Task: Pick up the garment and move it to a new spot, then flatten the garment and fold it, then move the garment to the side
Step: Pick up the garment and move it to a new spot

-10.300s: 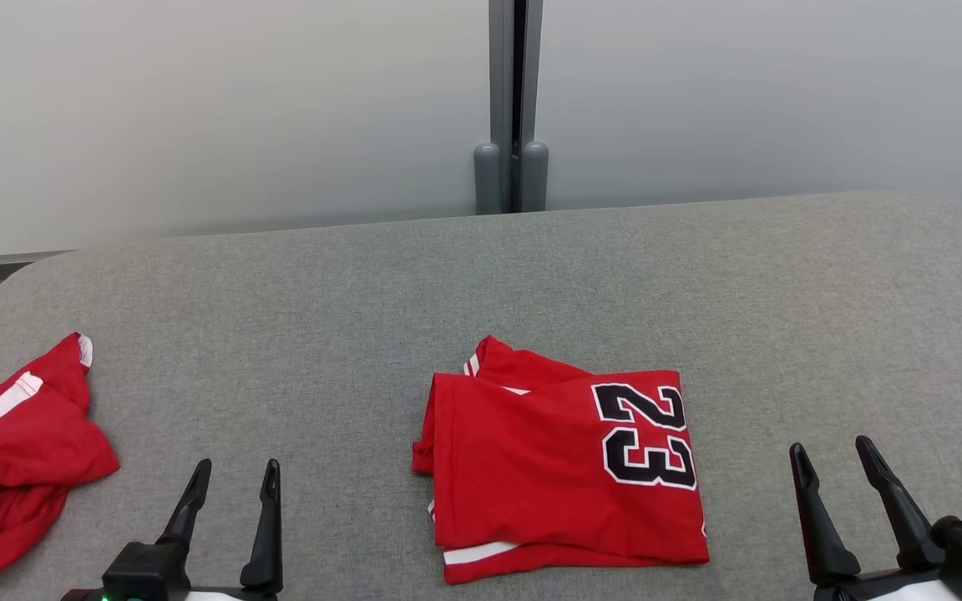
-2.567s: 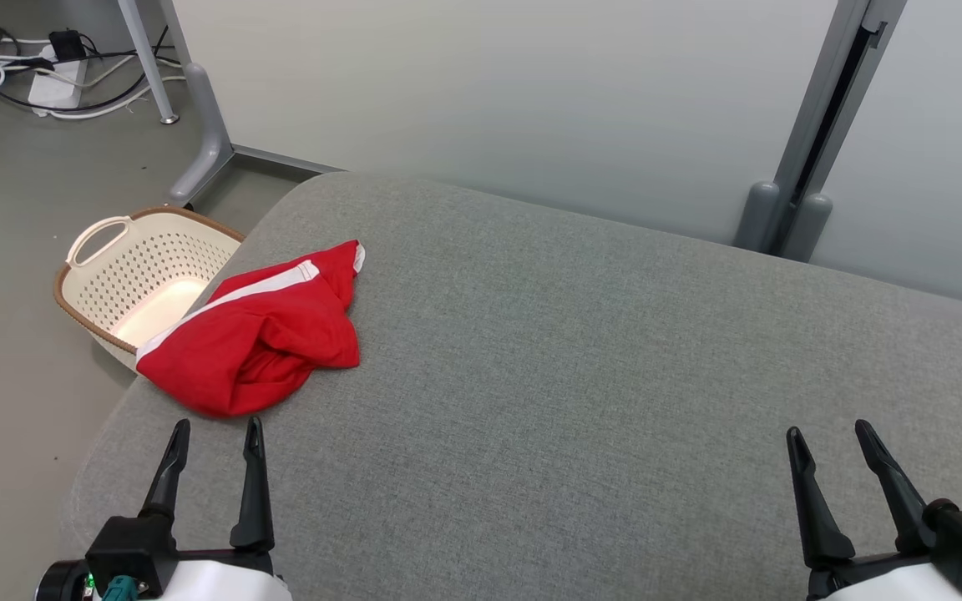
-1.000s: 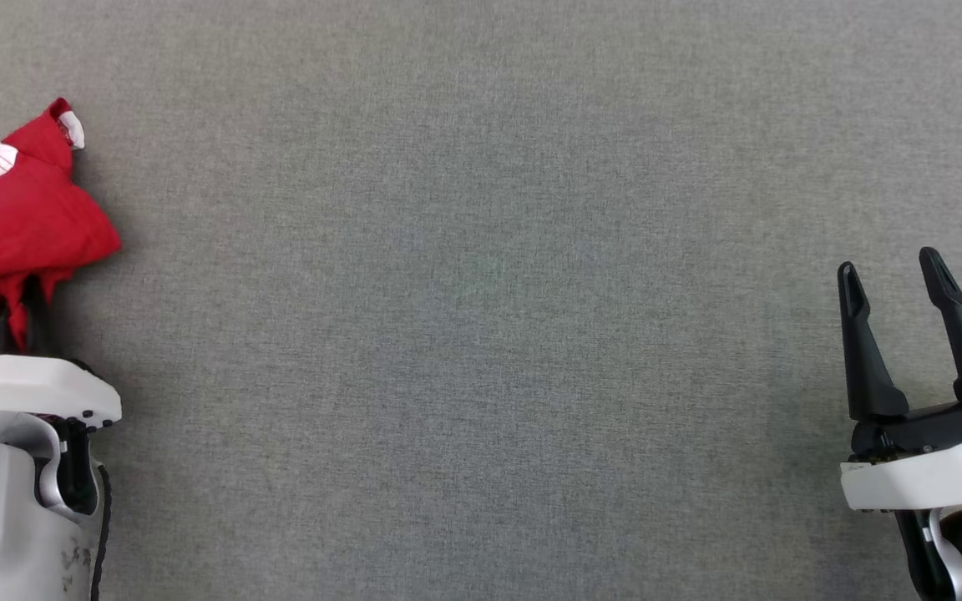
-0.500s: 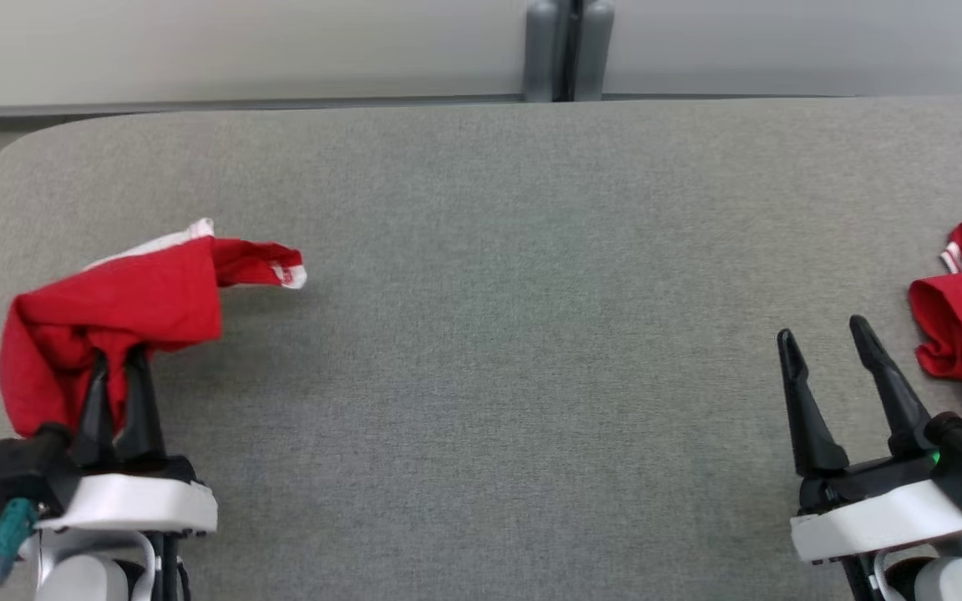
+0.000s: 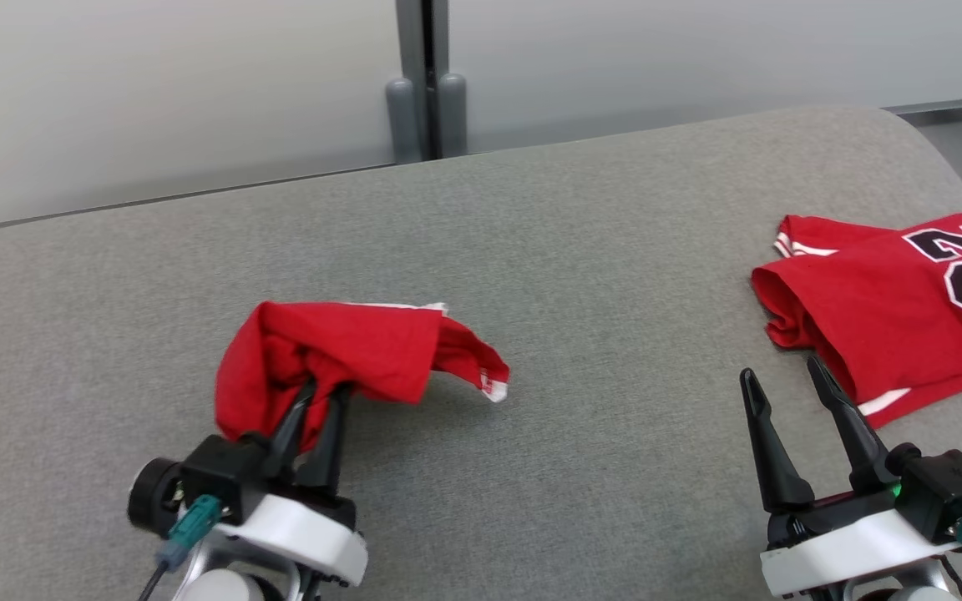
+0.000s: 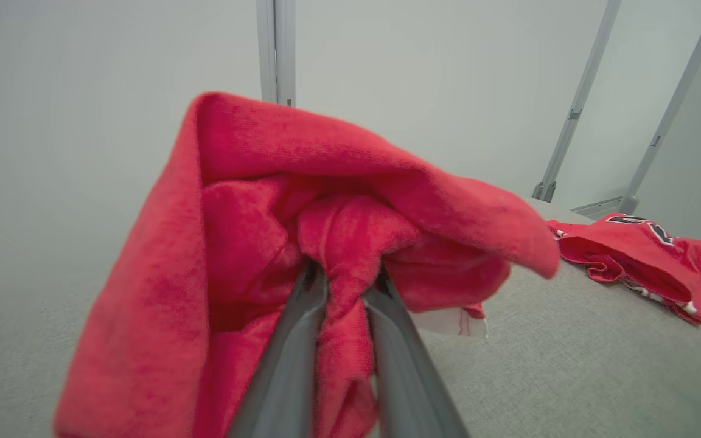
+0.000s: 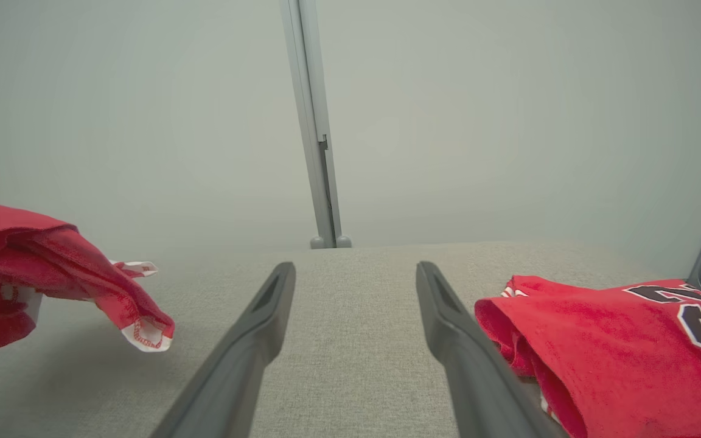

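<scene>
Pinching a bunched fold of the red garment (image 5: 339,346), the left gripper (image 5: 324,399) holds it lifted over the left-centre of the grey surface (image 5: 598,275) — a white-hemmed corner droops toward the surface, though I cannot tell whether it touches. As I judge it, the pickup is done and the carry to a new spot is in hand. Setting down, flattening, folding and moving aside are all left. Further right, the right gripper (image 5: 782,371) hovers empty with its fingers spread wide, just beside a folded red jersey (image 5: 882,309) numbered 23.
</scene>
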{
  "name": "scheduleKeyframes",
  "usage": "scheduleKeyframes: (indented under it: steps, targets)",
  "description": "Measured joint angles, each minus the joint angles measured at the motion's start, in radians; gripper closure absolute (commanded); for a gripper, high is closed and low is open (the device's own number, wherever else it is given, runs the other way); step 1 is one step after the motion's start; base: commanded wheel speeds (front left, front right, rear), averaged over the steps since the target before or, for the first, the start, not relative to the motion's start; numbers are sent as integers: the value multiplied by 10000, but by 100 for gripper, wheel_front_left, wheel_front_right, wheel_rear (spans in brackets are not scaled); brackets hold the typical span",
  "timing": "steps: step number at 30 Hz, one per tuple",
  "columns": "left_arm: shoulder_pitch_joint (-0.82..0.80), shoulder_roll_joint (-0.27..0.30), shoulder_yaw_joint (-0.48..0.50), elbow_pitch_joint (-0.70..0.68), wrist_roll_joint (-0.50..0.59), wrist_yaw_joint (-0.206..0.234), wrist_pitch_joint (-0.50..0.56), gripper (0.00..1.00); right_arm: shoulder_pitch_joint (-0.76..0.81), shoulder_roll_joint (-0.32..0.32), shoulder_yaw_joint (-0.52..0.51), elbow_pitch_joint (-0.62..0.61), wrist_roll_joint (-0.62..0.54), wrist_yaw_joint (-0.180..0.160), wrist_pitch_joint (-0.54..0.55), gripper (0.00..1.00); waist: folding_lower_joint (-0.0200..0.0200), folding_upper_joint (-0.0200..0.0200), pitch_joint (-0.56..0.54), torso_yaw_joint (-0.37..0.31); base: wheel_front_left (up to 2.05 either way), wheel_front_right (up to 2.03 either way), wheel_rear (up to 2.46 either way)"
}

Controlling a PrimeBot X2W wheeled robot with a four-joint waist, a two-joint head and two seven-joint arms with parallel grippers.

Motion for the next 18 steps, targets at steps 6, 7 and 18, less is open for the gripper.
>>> scheduleKeyframes:
  steps: [6,7,18]
  targets:
    - [-1230,-23,-1486,1126,349,-326,506,100,-149,155,2,142,107,0,-230,0,0,0,349,-776,0,0,0]
    - [-1441,2,-1691,1377,389,-366,608,100,-194,176,19,184,109,0,-257,0,0,0,454,-877,0,0,0]
    - [-2579,491,-3137,2991,201,-456,909,0,-547,441,8,627,230,0,-765,0,0,0,1510,-1534,0,0,0]
